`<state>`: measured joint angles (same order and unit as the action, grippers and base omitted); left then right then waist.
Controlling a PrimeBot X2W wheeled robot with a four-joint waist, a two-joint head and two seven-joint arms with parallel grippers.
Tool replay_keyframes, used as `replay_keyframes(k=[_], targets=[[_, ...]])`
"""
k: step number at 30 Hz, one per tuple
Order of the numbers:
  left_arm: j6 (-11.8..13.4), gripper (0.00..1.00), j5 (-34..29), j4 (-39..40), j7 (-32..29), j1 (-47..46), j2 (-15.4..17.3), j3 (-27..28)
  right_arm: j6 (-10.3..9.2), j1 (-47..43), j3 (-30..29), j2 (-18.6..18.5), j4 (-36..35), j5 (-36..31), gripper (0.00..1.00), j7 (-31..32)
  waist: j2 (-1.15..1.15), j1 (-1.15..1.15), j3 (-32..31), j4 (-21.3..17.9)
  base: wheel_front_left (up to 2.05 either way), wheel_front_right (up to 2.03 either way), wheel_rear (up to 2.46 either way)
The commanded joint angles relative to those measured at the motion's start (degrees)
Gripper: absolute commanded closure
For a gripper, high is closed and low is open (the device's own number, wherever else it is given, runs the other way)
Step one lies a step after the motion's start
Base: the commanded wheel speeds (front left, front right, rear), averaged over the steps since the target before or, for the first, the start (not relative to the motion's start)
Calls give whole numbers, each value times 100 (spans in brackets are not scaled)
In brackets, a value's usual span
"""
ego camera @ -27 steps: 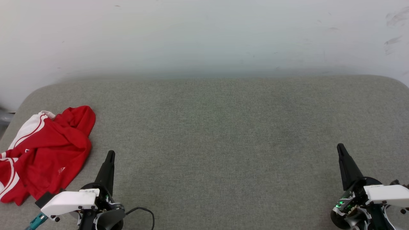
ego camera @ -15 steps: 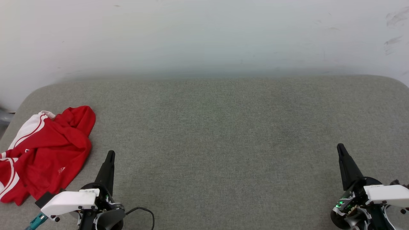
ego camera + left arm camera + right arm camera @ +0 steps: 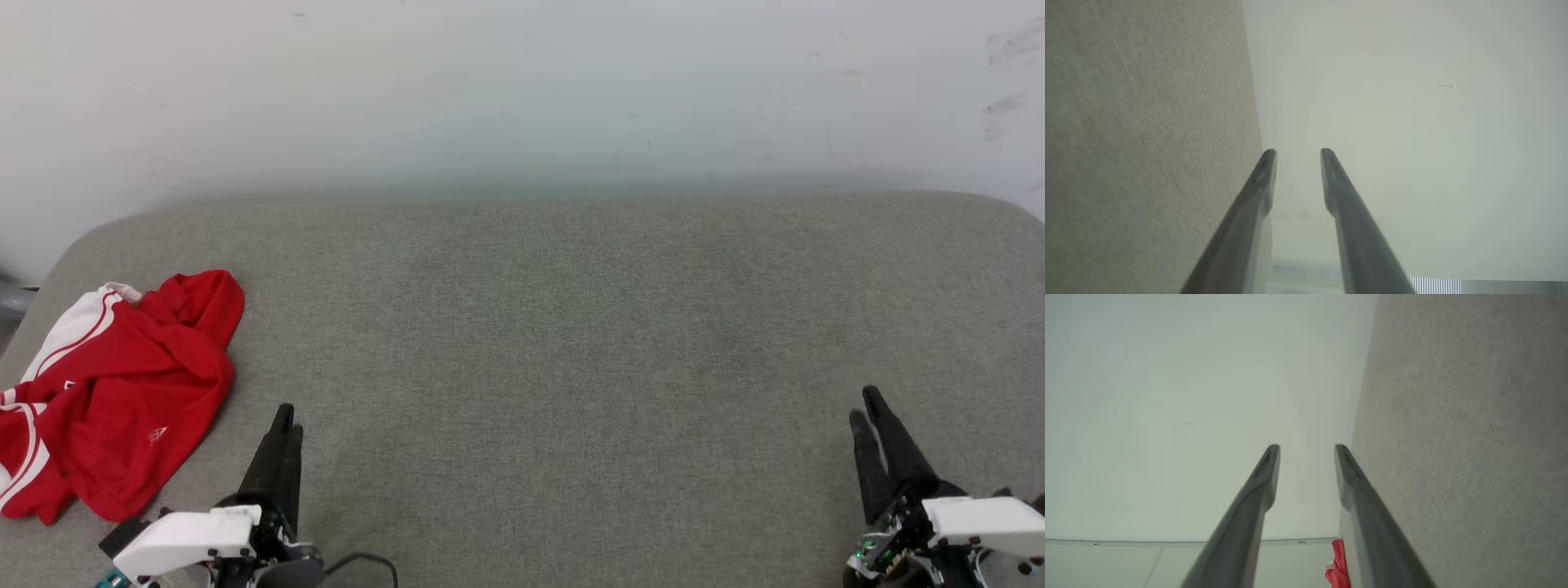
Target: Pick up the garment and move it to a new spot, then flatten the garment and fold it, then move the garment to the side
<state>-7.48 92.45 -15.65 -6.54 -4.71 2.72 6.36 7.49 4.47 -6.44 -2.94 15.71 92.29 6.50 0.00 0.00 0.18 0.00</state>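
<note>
First step, the pick-up, and nothing is in hand yet. My left gripper (image 3: 288, 418) sits low at the near edge of the grey cushion (image 3: 571, 327), its two fingers spread a modest way with only air between them. My right gripper (image 3: 864, 406), over at the cushion's other end, is the same: fingers apart, pinching nothing. The red jersey (image 3: 122, 392) lies crumpled at the cushion's left end, near my left gripper and to its left, well apart from the right one. It's a bunched heap rather than a laid-out shirt, but it does have a long line. That line slants from the near left edge, away from me and to the right, ending in a rounded red fold that points toward the wall (image 3: 522, 98). A white sleeve (image 3: 73, 327) with red stripes shows along its far left side. Next move, as I judge it: swing the left arm over the heap, drop onto a raised fold, close on the thin cloth and carry it toward the middle. The right arm would have a long reach to help.
</note>
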Motion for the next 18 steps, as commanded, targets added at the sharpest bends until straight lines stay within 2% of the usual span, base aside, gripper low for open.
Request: replay_keyframes(k=[1,18], targets=[[0,0,-1,59,15,-42,5,-32,0,27,2,0,-64,-4,0,-22,0,0,1,0,0,0,0],[0,0,-108,672,499,-43,8,-638,0,-195,214,-43,-726,-174,0,-469,0,0,18,-2,0,0,0]])
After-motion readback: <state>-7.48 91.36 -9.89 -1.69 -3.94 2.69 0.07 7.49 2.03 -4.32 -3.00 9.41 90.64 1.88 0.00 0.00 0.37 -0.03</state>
